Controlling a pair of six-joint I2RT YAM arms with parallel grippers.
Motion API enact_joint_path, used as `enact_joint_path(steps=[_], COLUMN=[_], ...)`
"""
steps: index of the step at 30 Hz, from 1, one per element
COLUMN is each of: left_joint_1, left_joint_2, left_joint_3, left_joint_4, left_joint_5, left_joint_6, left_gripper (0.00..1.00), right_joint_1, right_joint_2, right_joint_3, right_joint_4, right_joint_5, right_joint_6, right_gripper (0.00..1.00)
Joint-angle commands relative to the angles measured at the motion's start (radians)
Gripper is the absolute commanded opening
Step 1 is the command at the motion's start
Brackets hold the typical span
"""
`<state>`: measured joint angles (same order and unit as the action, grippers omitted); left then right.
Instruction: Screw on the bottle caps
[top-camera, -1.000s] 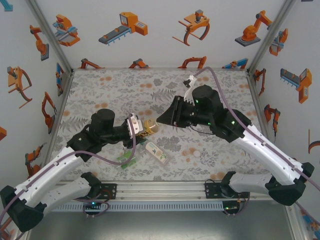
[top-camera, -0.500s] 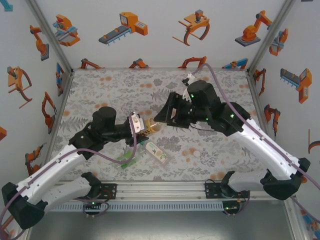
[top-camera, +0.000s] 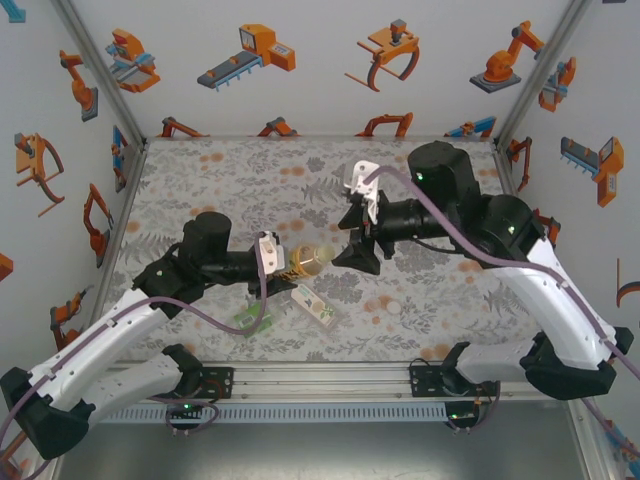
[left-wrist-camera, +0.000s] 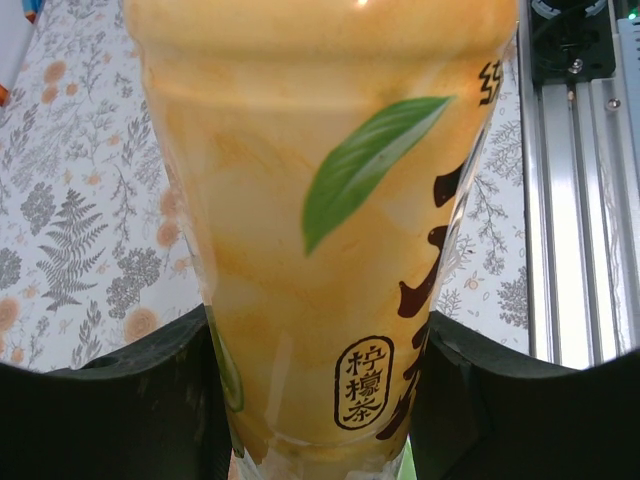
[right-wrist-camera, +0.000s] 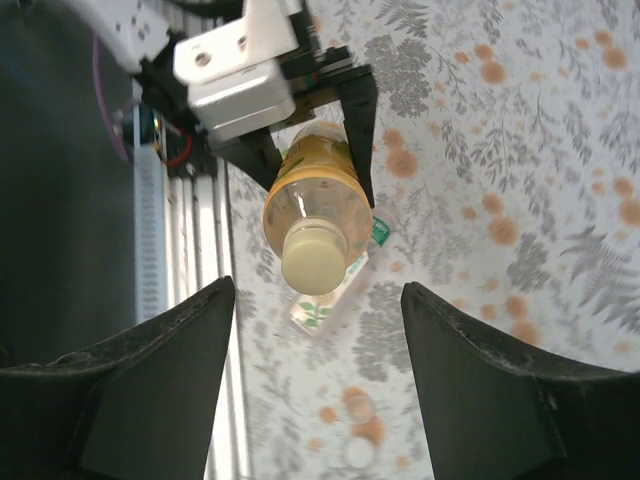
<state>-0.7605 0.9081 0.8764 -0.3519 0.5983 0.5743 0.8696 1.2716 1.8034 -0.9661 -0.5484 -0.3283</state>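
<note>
Firmly clamped on the amber-yellow bottle (top-camera: 305, 262) with the left pincer (top-camera: 272, 258), black fingers (left-wrist-camera: 120, 400) pressed to both sides of its lower body. Holding it on its side over the floral desk (top-camera: 200, 180), neck pointing at the right pincer (top-camera: 352, 252). From the right wrist, showing a pale yellowish cap (right-wrist-camera: 313, 262) seated on that neck. Facing that cap with the right pincer's jaws spread apart, near it but touching and gripping nothing. With the white-labelled bottle (top-camera: 315, 305) flat on the desk just beneath the held one, and the green-labelled bottle (top-camera: 245, 320) left of it, close to the rail (top-camera: 320, 378) at the near edge. Farther right on the desk, well apart from all three, with a small white loose cap (top-camera: 393, 307) lying alone.
</note>
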Motion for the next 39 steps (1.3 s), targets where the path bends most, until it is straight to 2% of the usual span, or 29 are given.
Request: enact_joint_path(steps=[1,7,11,13,16,19,22,26,29,32,34,35,38,39], left_joint_1=[-0.005,-0.004,-0.004,-0.005,-0.004,-0.004,-0.004,-0.004,-0.004,-0.005,-0.004,-0.004,-0.005,-0.005], left_joint_2=[-0.008,0.003,0.008,0.005,0.005,0.005,0.004,0.002,0.01,0.019,0.026,0.029,0.038,0.041], left_joint_3=[0.037,0.046,0.05,0.048,0.043,0.041,0.03,0.012,0.013,0.019,0.022,0.024,0.031,0.033], left_joint_4=[-0.025,-0.027,-0.027,-0.026,-0.021,-0.018,0.003,0.041,0.049,0.048,0.049,0.048,0.046,0.044], left_joint_5=[0.037,0.031,0.029,0.028,0.025,0.011,-0.015,-0.067,-0.107,-0.127,-0.13,-0.128,-0.117,-0.113], left_joint_6=[0.016,0.001,-0.003,-0.002,-0.004,-0.01,-0.02,-0.026,-0.021,-0.01,-0.004,-0.003,0.0,0.001], left_gripper=[0.0,0.0,0.0,0.0,0.0,0.0,0.0,0.0,0.0,0.0,0.0,0.0,0.0,0.0], right_joint_1=[0.009,0.026,0.04,0.045,0.049,0.051,0.051,0.051,0.05,0.043,0.042,0.04,0.036,0.033], right_joint_2=[0.036,0.045,0.043,0.038,0.026,0.004,-0.045,-0.099,-0.105,-0.1,-0.099,-0.093,-0.066,-0.063], right_joint_3=[0.02,-0.027,-0.053,-0.062,-0.081,-0.119,-0.216,-0.334,-0.352,-0.367,-0.394,-0.393,-0.339,-0.327], right_joint_4=[-0.062,-0.001,0.012,0.018,0.045,0.093,0.228,0.374,0.346,0.289,0.285,0.279,0.21,0.207], right_joint_5=[-0.073,-0.075,-0.051,-0.041,-0.036,-0.021,0.044,0.236,0.37,0.414,0.416,0.411,0.419,0.417], right_joint_6=[-0.245,-0.25,-0.247,-0.243,-0.214,-0.113,0.151,0.7,1.106,1.482,1.633,1.652,1.618,1.6], right_gripper=[0.59,0.54,0.46,0.4,0.26,0.12,0.0,0.0,0.0,0.0,0.0,0.0,0.0,0.04])
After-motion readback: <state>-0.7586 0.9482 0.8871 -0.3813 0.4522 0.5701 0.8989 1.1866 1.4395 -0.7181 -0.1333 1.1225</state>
